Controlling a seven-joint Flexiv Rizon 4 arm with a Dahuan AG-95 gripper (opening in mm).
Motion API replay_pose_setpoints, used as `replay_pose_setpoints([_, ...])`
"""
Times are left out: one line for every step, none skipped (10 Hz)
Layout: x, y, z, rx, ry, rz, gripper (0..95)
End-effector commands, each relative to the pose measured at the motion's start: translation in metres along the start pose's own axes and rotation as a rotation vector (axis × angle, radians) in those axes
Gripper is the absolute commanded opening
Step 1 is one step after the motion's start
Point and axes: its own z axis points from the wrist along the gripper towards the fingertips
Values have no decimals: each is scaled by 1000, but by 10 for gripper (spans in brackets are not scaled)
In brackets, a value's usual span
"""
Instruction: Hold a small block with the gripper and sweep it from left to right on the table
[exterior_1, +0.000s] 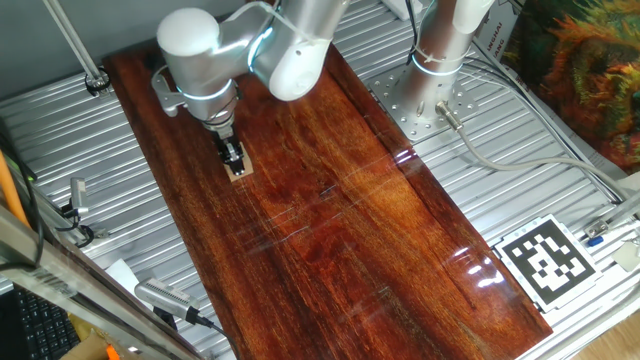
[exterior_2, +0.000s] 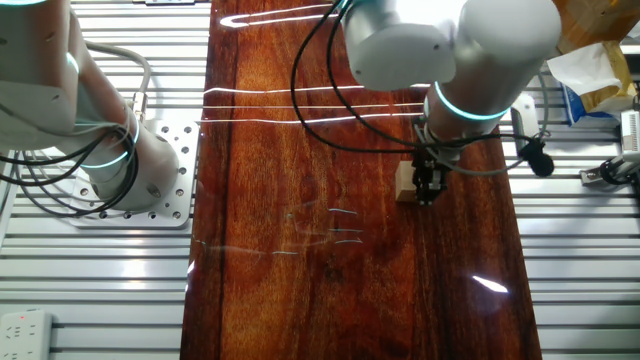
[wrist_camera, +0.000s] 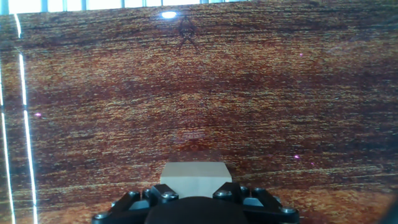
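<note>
The small block (exterior_1: 239, 171) is a light tan wooden cube resting on the reddish-brown table (exterior_1: 350, 230), near its far left end. My gripper (exterior_1: 233, 156) points straight down onto it and is shut on the block. In the other fixed view the block (exterior_2: 404, 181) shows beside the black fingers (exterior_2: 428, 183), near the table's right edge (exterior_2: 500, 250). In the hand view the block (wrist_camera: 194, 173) sits between the two black fingers (wrist_camera: 231, 191) of the gripper (wrist_camera: 194, 190), with the table (wrist_camera: 199, 93) stretching ahead.
A fixed white column (exterior_1: 440, 40) stands on a metal plate beyond the table's far edge. A black-and-white marker card (exterior_1: 545, 262) lies at the right. Ribbed grey metal (exterior_1: 90, 150) surrounds the board. A metal tool (exterior_1: 165, 298) and cables lie at the near left.
</note>
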Motion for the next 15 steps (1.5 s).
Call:
replay_pose_setpoints([5, 0, 9, 38, 8, -19, 380])
replay_pose_setpoints([7, 0, 9, 32, -6, -15, 380])
replay_pose_setpoints([8, 0, 8, 34, -8, -20, 380])
replay_pose_setpoints([8, 0, 9, 26, 1, -13, 380])
replay_pose_setpoints([9, 0, 9, 23, 6, -11, 570])
replay_pose_setpoints([11, 0, 9, -12, 10, 5, 570])
replay_pose_setpoints([14, -1, 11, 19, 8, -14, 570])
replay_pose_setpoints([19, -1, 13, 20, 9, -11, 570])
replay_pose_setpoints([22, -1, 13, 15, 8, -8, 570])
replay_pose_setpoints([22, -1, 13, 22, 5, -11, 570])
replay_pose_setpoints([22, -1, 14, 22, 7, -11, 570])
replay_pose_setpoints([24, -1, 14, 24, 8, -12, 570])
replay_pose_setpoints([27, -1, 15, 25, 8, -12, 570])
replay_pose_setpoints([29, -2, 16, 25, 9, -10, 570])
replay_pose_setpoints([31, -2, 16, 28, 15, -10, 570])
